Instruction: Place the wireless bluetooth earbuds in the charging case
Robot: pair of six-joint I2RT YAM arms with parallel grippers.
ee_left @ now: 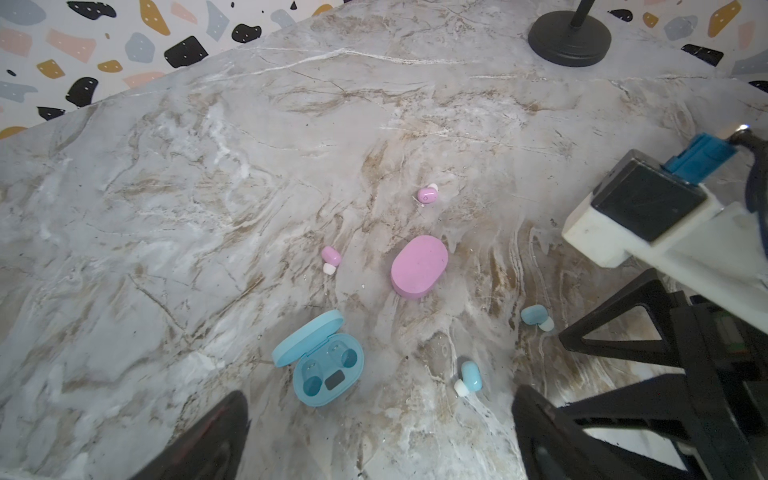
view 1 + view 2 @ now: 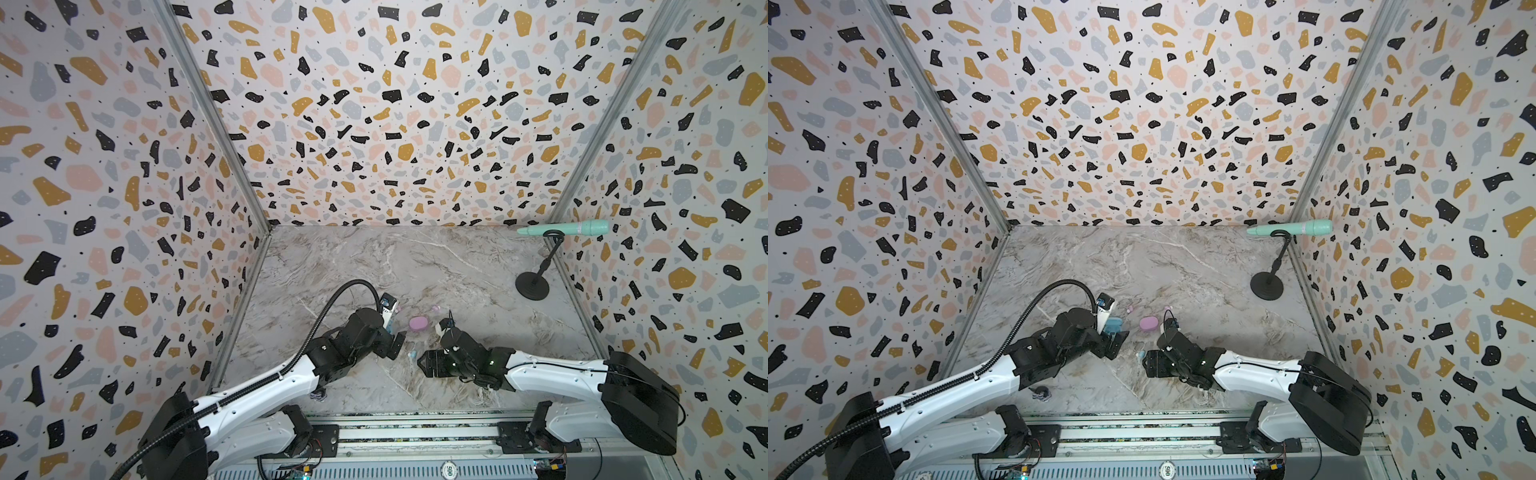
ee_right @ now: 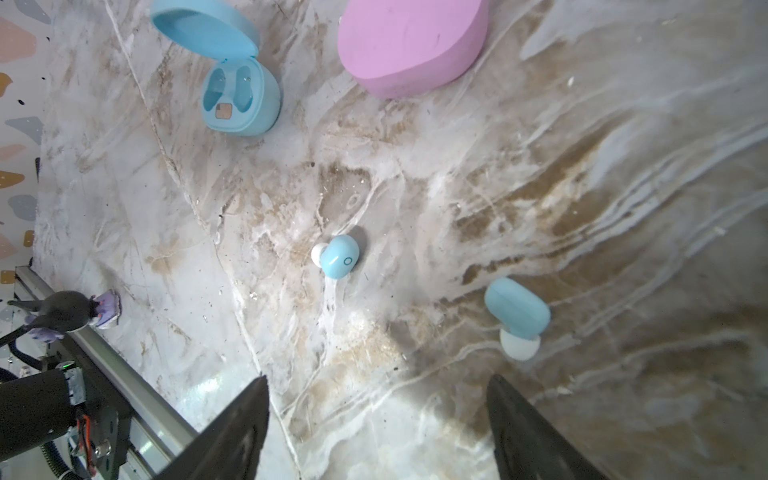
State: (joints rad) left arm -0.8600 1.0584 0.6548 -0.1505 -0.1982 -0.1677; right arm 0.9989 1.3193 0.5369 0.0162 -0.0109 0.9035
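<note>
1. Looking down in both top views, we find the left gripper [image 2: 392, 345] raised and the right gripper [image 2: 427, 365] low over the desk [image 2: 415, 257], tips turned toward each other, with the pink case [image 2: 418, 323] lying just beyond them. The blue case [image 2: 1113, 324] shows in a top view, partly hidden by the left arm.
2. From the left wrist we count two cases and four wireless bluetooth earbuds [image 1: 428, 194]: two pink earbuds [image 1: 331, 257] and two blue earbuds [image 1: 469, 376], all loose on the desk, none seated. The blue case stands open with both sockets empty, so we judge it ready to receive. The pink case is shut and would need opening first. The left gripper is spread wide and empty.
3. From the right wrist, the right gripper is also wide with nothing between its jaws, hanging above the two blue earbuds; we judge it placed for a pick. The blue case sits well apart from them.
</note>
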